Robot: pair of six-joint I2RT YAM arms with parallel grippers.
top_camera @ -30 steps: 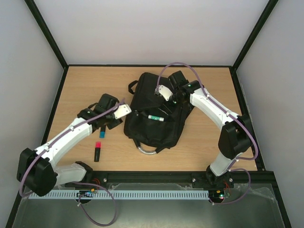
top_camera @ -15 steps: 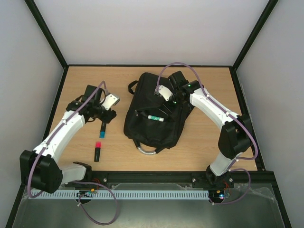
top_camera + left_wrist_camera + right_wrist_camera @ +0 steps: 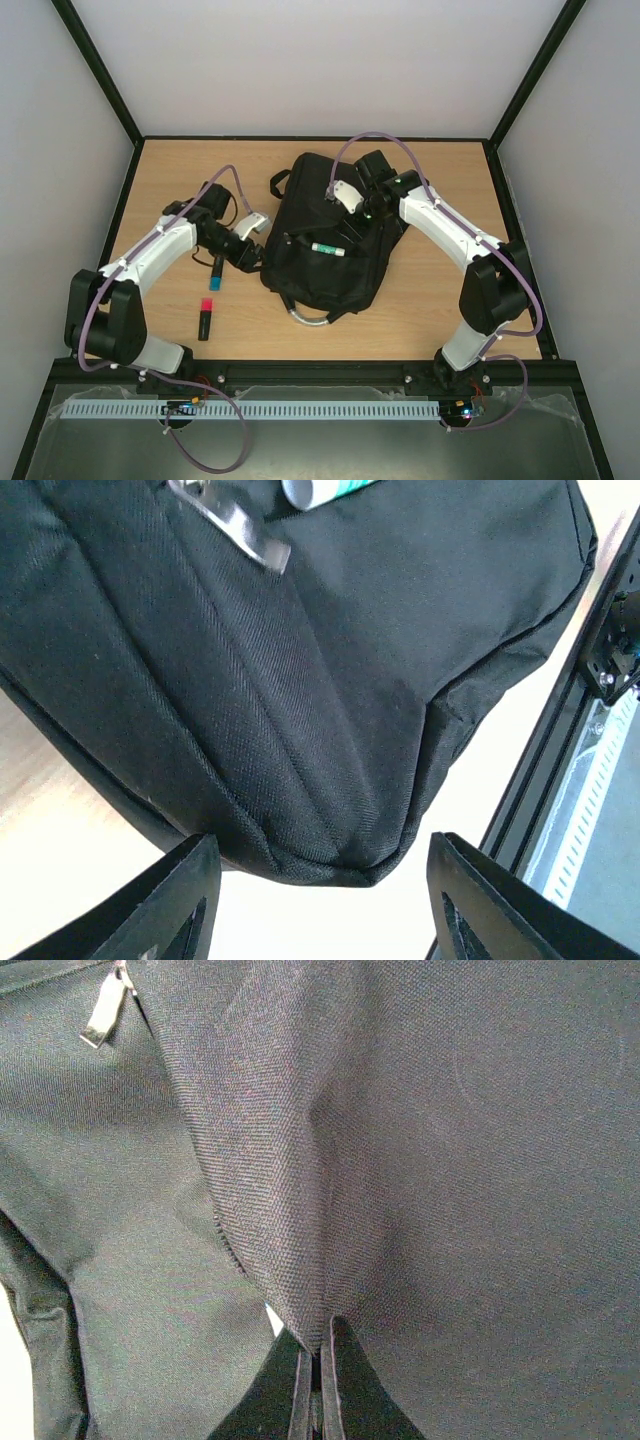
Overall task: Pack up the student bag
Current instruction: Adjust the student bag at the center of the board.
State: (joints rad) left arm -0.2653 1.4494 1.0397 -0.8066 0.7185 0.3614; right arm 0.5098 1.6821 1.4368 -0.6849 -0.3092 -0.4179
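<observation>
1. The student bag (image 3: 325,245) lies flat in the centre of the wooden worktop (image 3: 430,300). Its silver-grey handle loop (image 3: 308,317) points toward the bottom of the top view.
2. The left arm rises from its base at lower left and runs diagonally up and right. Its wrist bends back down toward the bag's left edge.
3. The left hand (image 3: 255,252) sits just beside that edge. In the wrist view its two fingers (image 3: 170,900) stand wide apart at the bottom corners with nothing gripped. The bag's rounded black corner fills the frame ahead of them.
4. The right arm stands at lower right with its elbow folded by the right edge. Its forearm reaches up and left over the bag's upper right part.
5. The right hand (image 3: 352,218) is closed tight. Its wrist view shows the fingers (image 3: 300,1390) pinching a raised fold of the bag's fabric.
6. A green-banded marker (image 3: 327,248) rests on top of the bag.
7. A blue marker (image 3: 216,268) and a red-capped marker (image 3: 205,318) lie on the worktop left of the bag.
</observation>
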